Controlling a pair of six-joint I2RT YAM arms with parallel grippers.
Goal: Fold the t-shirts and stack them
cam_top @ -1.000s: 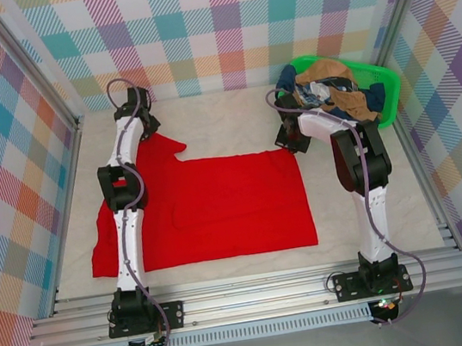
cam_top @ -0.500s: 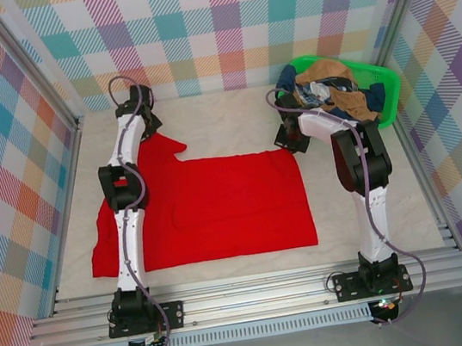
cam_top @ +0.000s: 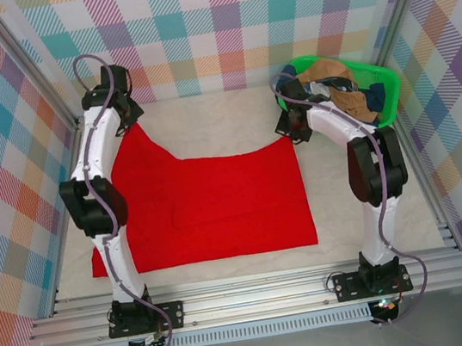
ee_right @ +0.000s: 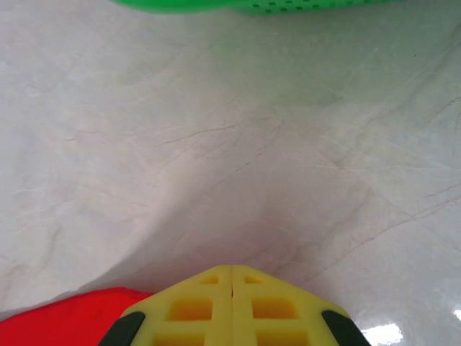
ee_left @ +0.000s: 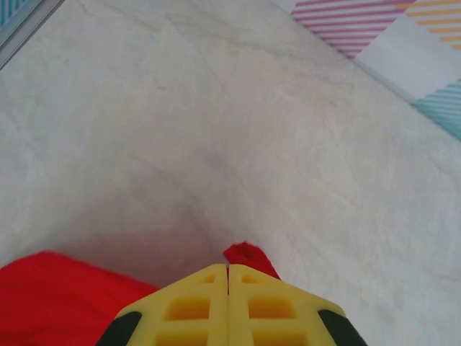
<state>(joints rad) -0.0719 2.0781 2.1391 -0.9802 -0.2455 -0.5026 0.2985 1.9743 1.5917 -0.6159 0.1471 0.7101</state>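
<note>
A large red t-shirt [cam_top: 218,201] lies spread on the white table. My left gripper [cam_top: 125,122] is at the shirt's far left corner and is shut on it. In the left wrist view a tip of red cloth [ee_left: 249,256] pokes out past the shut left gripper [ee_left: 228,268]. My right gripper [cam_top: 292,132] is shut at the far right corner of the shirt. In the right wrist view red cloth [ee_right: 65,317] shows under the shut right gripper [ee_right: 231,269]. Other t-shirts [cam_top: 336,92], tan-brown, navy and patterned, are heaped in the basket.
The green plastic basket [cam_top: 384,80] stands at the far right, just behind my right gripper; its rim [ee_right: 252,6] edges the right wrist view. Plaid walls close in the back and both sides. An aluminium rail [cam_top: 258,295] runs along the near edge.
The left gripper has shut on the shirt's far left corner, and the left arm has swung left and back, pulling that corner out. The right gripper has drawn its corner slightly farther back.
</note>
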